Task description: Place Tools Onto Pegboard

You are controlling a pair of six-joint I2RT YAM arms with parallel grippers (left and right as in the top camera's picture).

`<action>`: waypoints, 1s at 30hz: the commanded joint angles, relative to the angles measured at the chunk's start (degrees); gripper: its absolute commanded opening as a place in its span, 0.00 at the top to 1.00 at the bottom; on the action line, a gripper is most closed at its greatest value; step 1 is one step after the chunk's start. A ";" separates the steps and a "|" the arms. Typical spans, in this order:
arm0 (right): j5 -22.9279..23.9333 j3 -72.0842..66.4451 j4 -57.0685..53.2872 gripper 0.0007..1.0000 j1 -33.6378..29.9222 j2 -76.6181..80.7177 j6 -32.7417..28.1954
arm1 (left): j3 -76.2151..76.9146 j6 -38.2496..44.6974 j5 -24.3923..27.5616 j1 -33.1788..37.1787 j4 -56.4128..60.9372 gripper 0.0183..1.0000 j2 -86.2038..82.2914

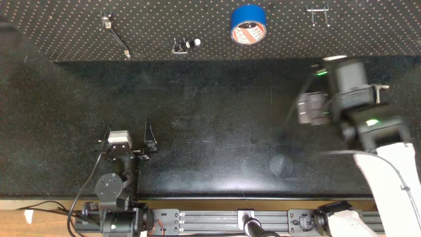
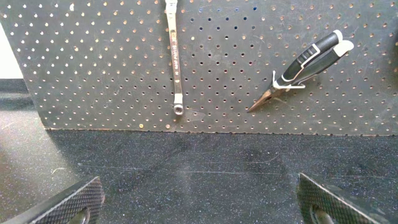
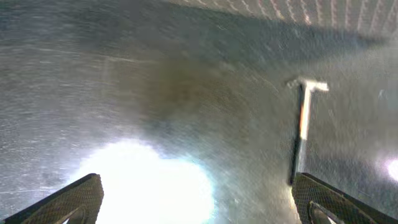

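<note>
On the pegboard (image 1: 59,26) along the far edge hang a wrench (image 1: 116,36), pliers (image 1: 184,45) and a blue tape roll (image 1: 248,24). The left wrist view faces the same wrench (image 2: 176,56) and the black-and-white-handled pliers (image 2: 301,68). My left gripper (image 1: 128,133) (image 2: 199,208) is open and empty, low over the near left of the mat. A hammer (image 3: 303,124) lies on the black mat ahead of my right gripper (image 3: 199,208), which is open with nothing between its fingers. That arm (image 1: 348,99) is blurred at the right.
A bare metal hook (image 1: 319,14) sticks out of the pegboard at the far right. The black mat (image 1: 210,131) covers the table from the pegboard to the front rail. A bright glare patch lies on the mat under the right gripper.
</note>
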 commanded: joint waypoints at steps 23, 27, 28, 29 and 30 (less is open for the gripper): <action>-11.02 -11.04 11.65 0.01 -42.73 25.11 -38.49 | -0.24 0.74 0.52 -0.20 -0.26 0.00 -0.55; -10.62 -10.38 14.64 0.01 -45.11 28.72 -40.98 | -0.24 0.74 0.52 -0.20 -0.24 0.00 -0.55; -9.68 -9.92 14.64 0.01 -45.09 29.62 -41.22 | -0.24 0.74 0.52 -0.20 -0.26 0.00 -0.55; -9.60 -9.73 14.97 0.01 -45.11 30.10 -41.22 | -0.24 0.74 0.52 -0.20 -0.24 0.00 -0.55; -9.62 -9.73 15.37 0.01 -45.16 30.38 -41.22 | -0.24 0.74 0.52 -0.20 -0.26 0.00 -0.55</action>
